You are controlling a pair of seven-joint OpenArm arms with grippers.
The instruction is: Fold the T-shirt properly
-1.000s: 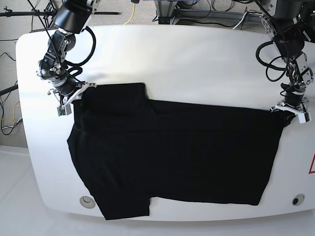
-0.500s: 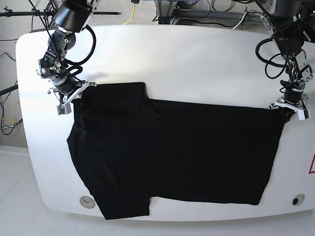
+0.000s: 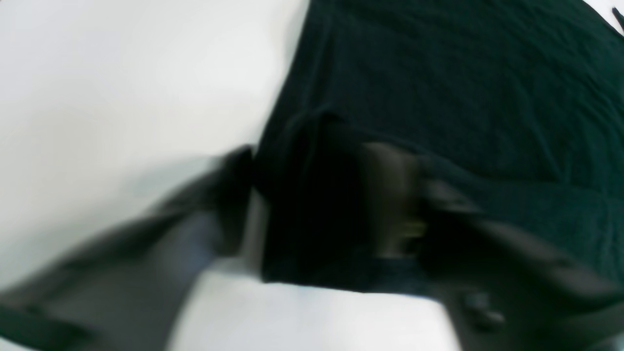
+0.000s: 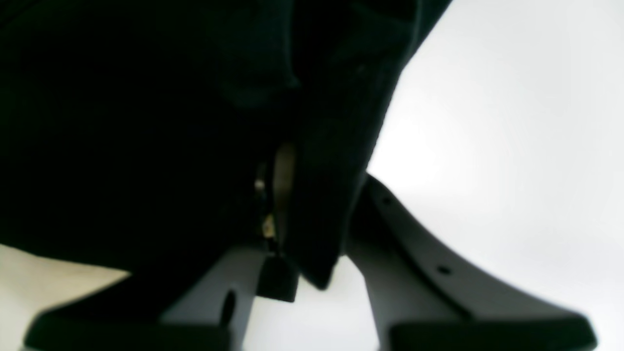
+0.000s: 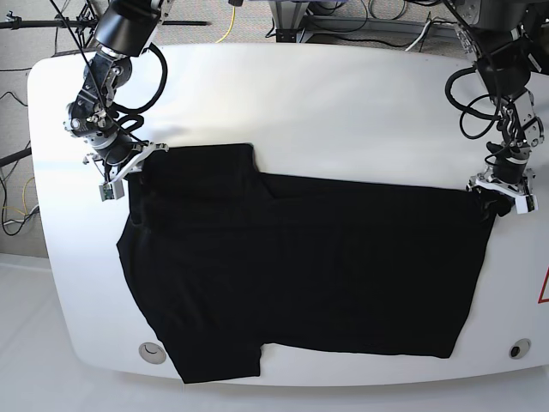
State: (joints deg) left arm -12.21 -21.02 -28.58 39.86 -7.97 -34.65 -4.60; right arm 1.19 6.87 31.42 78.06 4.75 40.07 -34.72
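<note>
The black T-shirt (image 5: 300, 266) lies spread flat across the white table (image 5: 343, 112). Its upper left part is folded over, and one sleeve (image 5: 219, 365) reaches the front edge. My right gripper (image 5: 124, 166) is at the shirt's far left corner. In the right wrist view it (image 4: 319, 204) is shut on a fold of the black fabric (image 4: 122, 122). My left gripper (image 5: 499, 190) is at the shirt's far right corner. In the blurred left wrist view it (image 3: 312, 204) is opening around a bunched corner of the fabric (image 3: 463, 87).
Two round caps sit in the table near the front edge, one at the left (image 5: 153, 350) and one at the right (image 5: 517, 349). A red mark (image 5: 544, 287) is at the right edge. Cables (image 5: 343, 26) and frames lie behind the table.
My left gripper has moved only slightly and is opening at the shirt's right corner, letting go of it. The right gripper has hardly moved.
</note>
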